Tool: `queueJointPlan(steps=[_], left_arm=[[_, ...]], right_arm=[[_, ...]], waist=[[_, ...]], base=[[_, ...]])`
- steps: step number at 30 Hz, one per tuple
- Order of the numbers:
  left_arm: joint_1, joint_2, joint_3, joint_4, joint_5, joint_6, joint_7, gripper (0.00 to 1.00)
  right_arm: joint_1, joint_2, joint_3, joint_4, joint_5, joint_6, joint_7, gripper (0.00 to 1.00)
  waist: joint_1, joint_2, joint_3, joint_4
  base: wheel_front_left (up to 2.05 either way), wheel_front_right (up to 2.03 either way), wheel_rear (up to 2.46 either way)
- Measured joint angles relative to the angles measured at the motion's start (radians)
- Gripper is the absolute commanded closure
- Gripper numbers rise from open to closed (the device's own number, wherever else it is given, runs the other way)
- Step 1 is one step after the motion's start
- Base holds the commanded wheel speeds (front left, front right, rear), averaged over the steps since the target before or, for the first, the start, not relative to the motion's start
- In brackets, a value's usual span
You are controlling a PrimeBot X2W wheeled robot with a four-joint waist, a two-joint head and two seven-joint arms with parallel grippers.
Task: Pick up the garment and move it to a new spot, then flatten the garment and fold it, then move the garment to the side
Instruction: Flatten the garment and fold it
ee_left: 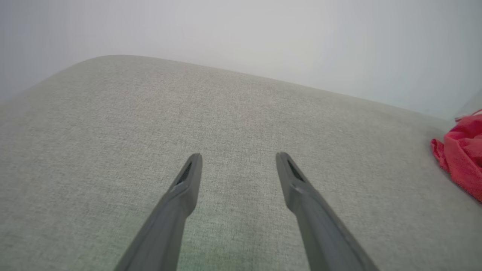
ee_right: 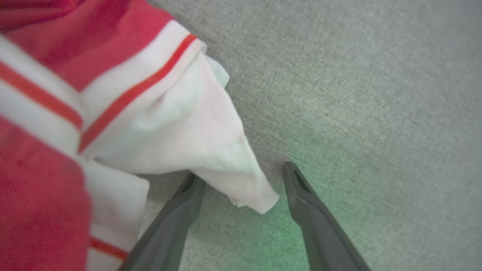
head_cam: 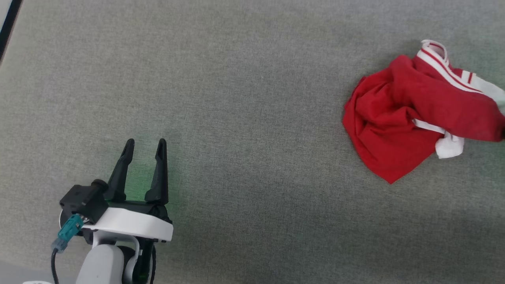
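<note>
The garment (head_cam: pixel 410 114) sits bunched toward the surface's (head_cam: pixel 252 79) right side; my right gripper (ee_right: pixel 241 171), open and empty, straddles its white corner, so that arm's nearer, while my left gripper (head_cam: pixel 145 142) is open, empty and well apart.

Garment (head_cam: pixel 398 118): bright red, with white patches and red-and-white striped trim
Surface (head_cam: pixel 236 98): grey woven cloth, faint green glow in places
Left gripper (head_cam: pixel 144 142): black fingers (head_cam: pixel 159 169), white mount (head_cam: pixel 130 223)
Plug (head_cam: pixel 68 232): teal, on a black cable (head_cam: pixel 52 268)
</note>
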Motion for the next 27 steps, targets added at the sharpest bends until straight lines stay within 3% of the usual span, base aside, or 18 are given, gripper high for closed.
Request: queueJointPlan(steps=[3, 4, 5, 6, 7, 14, 27], left_arm=[[-0.009, -0.003, -0.008, 0.006, -0.001, 0.0, 0.0, 0.0], [-0.015, -0.004, -0.009, 0.007, -0.002, 0.0, 0.0, 0.0], [-0.019, -0.004, -0.011, 0.008, -0.002, 0.0, 0.0, 0.0], [-0.021, -0.005, -0.013, 0.009, -0.002, 0.0, 0.0, 0.0], [-0.022, -0.005, -0.014, 0.012, -0.002, 0.0, 0.0, 0.0], [-0.028, 0.003, -0.015, 0.018, -0.008, 0.0, 0.0, 0.0], [-0.021, 0.031, -0.028, 0.006, -0.009, 0.0, 0.0, 0.0]], right_arm=[[-0.021, -0.012, 0.031, -0.004, 0.018, 0.0, 0.005, 0.0], [-0.027, -0.018, 0.042, -0.007, 0.025, 0.0, 0.007, 0.12], [-0.033, -0.022, 0.051, -0.008, 0.031, 0.0, 0.007, 0.65], [-0.037, -0.025, 0.06, -0.009, 0.041, 0.0, 0.009, 0.96], [-0.037, -0.028, 0.069, -0.01, 0.049, 0.0, 0.009, 1.0], [-0.033, -0.03, 0.053, 0.014, 0.079, 0.002, -0.067, 1.0], [0.13, -0.114, -0.214, 0.13, 0.11, 0.001, -0.207, 1.0]], waist=[[0.0, 0.0, 0.02, 0.004], [0.0, 0.0, 0.024, 0.004], [0.0, 0.0, 0.026, 0.003], [0.0, 0.0, 0.028, 0.001], [0.0, 0.0, 0.029, -0.001], [0.0, 0.0, 0.014, -0.024], [0.0, 0.0, 0.003, -0.09]], base=[[0.0, 0.0, 0.0], [0.0, 0.0, 0.0], [0.0, 0.0, 0.0], [0.0, 0.0, 0.0], [0.0, 0.0, 0.0], [0.0, 0.0, 0.0], [0.0, 0.0, 0.0]])
